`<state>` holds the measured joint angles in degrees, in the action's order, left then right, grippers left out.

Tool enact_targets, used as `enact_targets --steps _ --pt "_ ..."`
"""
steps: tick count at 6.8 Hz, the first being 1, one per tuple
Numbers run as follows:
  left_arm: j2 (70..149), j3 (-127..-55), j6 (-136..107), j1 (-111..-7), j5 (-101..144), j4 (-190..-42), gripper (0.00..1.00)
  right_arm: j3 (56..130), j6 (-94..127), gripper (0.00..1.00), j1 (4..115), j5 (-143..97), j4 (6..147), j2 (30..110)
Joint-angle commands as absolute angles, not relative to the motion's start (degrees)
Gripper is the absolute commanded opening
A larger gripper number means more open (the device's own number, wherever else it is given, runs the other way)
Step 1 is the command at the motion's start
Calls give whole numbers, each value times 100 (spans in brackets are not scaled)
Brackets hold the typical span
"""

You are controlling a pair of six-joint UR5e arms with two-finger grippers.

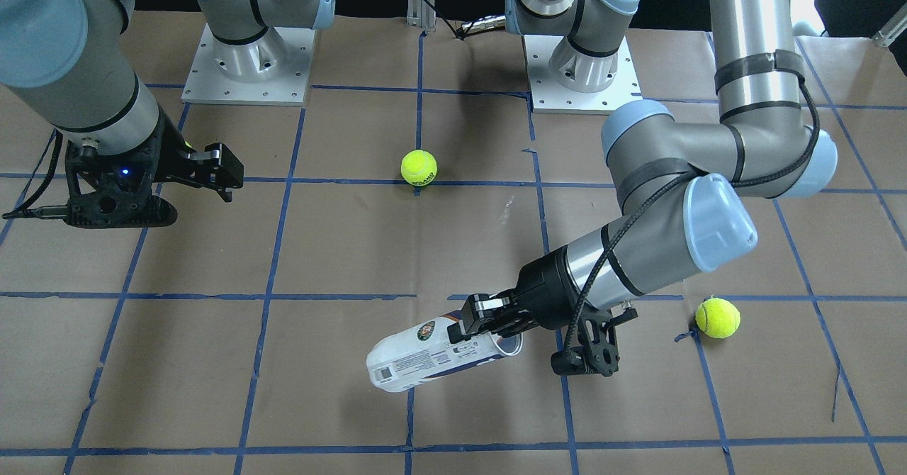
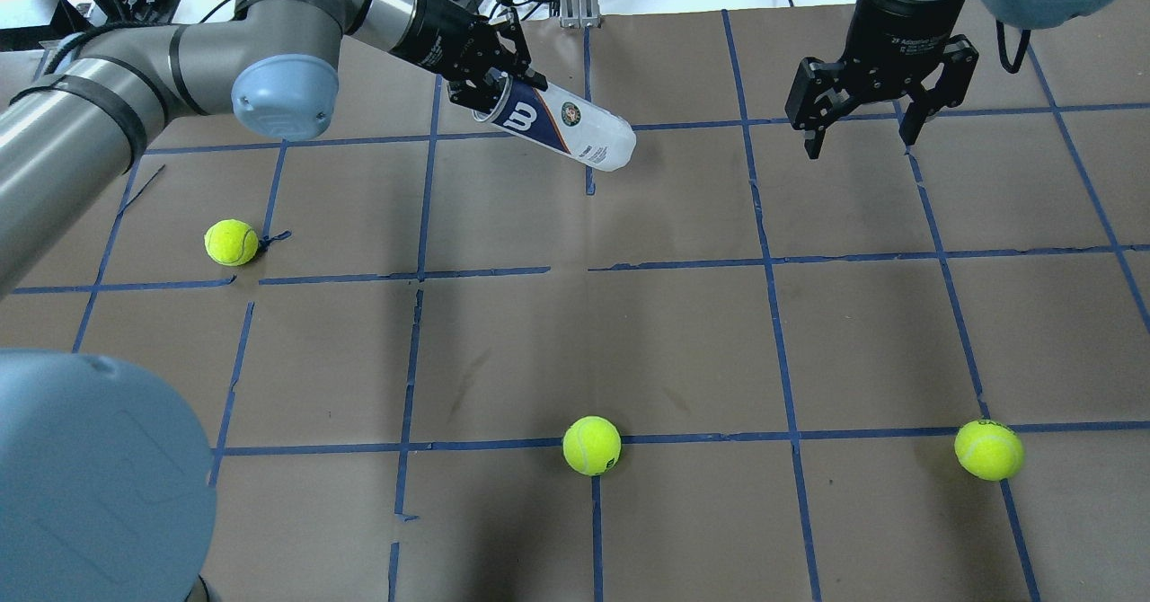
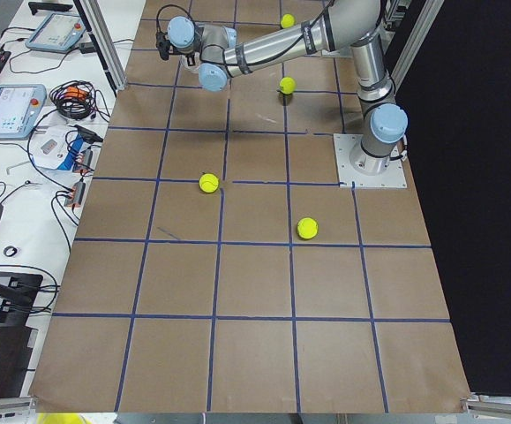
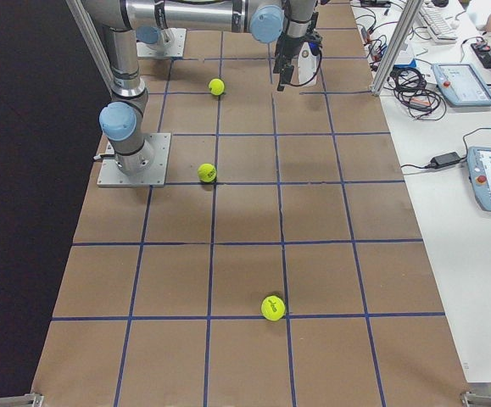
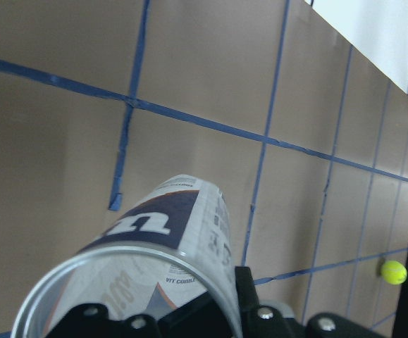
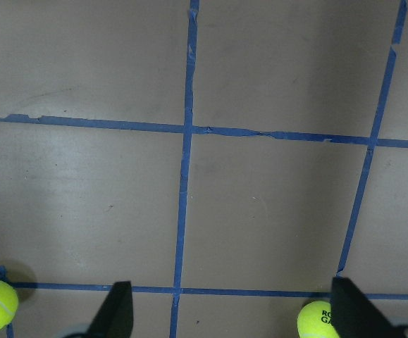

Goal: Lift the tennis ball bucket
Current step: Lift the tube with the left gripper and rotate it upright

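The tennis ball bucket (image 2: 561,126) is a clear can with a white and navy label. My left gripper (image 2: 490,81) is shut on its open silver-rimmed end and holds it tilted, closed end lower and pointing away from the arm. In the front view the left gripper (image 1: 482,322) grips the can (image 1: 425,354) the same way. The left wrist view looks down along the can (image 5: 154,260); no balls show inside. My right gripper (image 2: 860,139) is open and empty, hanging above the table well to the can's right; its fingers (image 6: 119,313) are spread wide.
Five yellow-green tennis balls lie loose on the brown paper table: two at the left (image 2: 231,243), one near the middle front (image 2: 591,446), two at the right. Blue tape lines form a grid. Arm bases (image 1: 244,57) stand at the robot's edge.
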<state>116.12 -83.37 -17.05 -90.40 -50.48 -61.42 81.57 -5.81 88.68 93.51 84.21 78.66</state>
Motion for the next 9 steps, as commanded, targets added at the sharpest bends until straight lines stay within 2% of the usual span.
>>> enact_targets --steps 1,2,4,9 --pt "11312 -8236 -1636 -9122 -6480 -6363 0 8165 -580 100 8868 9352 8420 7866" --pt "11303 -8140 -1356 -9332 -7487 -6381 0 8165 -589 100 8868 9352 8420 7866" --pt "11495 -7378 -59 -9693 -9336 -7238 0 8165 -589 100 8868 9352 8420 7866" --pt "12199 -7198 220 -10116 -9510 -6917 0 8174 -606 100 8868 9352 8420 7857"
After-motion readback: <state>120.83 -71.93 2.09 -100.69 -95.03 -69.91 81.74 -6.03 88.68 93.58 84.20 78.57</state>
